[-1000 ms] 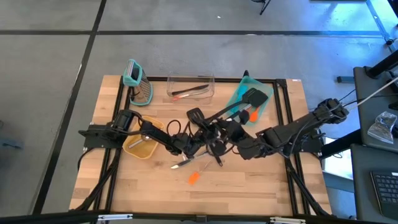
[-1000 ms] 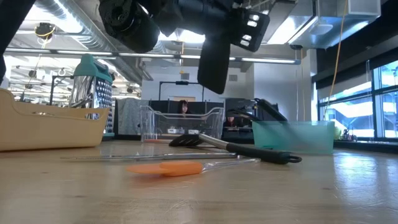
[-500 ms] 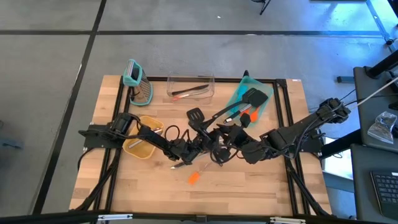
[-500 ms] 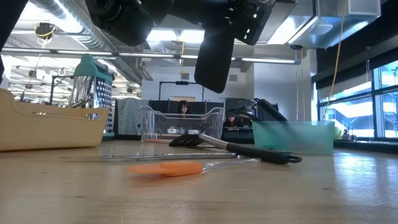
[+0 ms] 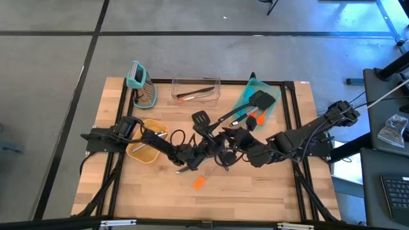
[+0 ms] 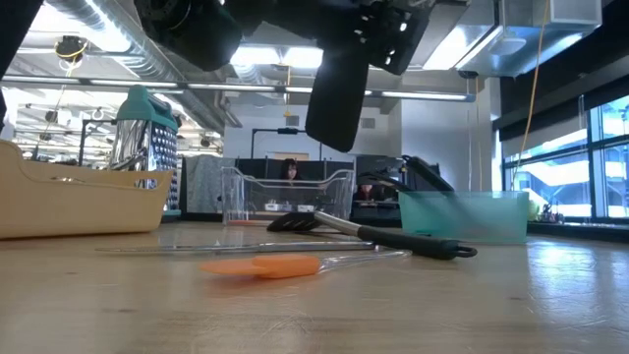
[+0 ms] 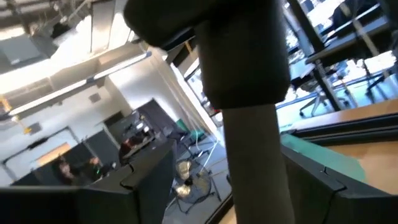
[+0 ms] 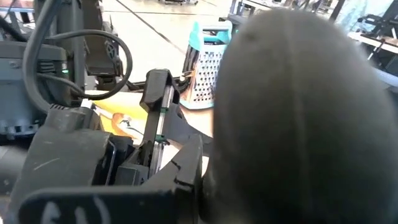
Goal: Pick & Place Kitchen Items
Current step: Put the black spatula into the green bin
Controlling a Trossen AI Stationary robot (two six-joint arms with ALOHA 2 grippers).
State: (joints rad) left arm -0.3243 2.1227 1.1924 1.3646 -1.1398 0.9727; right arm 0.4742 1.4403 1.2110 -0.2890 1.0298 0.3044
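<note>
Over the middle of the table my two grippers meet around a black utensil point(image 6: 334, 98) that hangs tilted, clear of the wood. My left gripper point(image 5: 203, 152) is open, and its fingers point(image 7: 134, 186) stand on either side of the thick dark handle point(image 7: 249, 81) without touching it. My right gripper point(image 5: 225, 150) comes from the right and is shut on the same utensil, which fills its wrist view point(image 8: 298, 112). An orange spatula point(image 5: 199, 183) and a thin metal piece point(image 5: 185, 169) lie flat on the table below. A black slotted turner point(image 5: 200, 118) lies farther back. My right gripper holds the black utensil, but the utensil itself and the two arms hide the place of contact. The utensil point(image 6: 332, 118) hangs tilted below the grippers, lifted clear of the table.
A teal bin point(image 5: 246, 96) with a black turner and an orange piece stands at the back right. A clear bin point(image 5: 195, 82) with utensils stands at the back middle, beside a teal-topped grater point(image 5: 142, 83). A tan bin point(image 5: 142, 151) sits under the left arm. Bare wood lies near the front edge.
My left gripper has opened and let go of the black utensil, which stays in the air in my right gripper. My left gripper has shifted a little toward the table's front.
</note>
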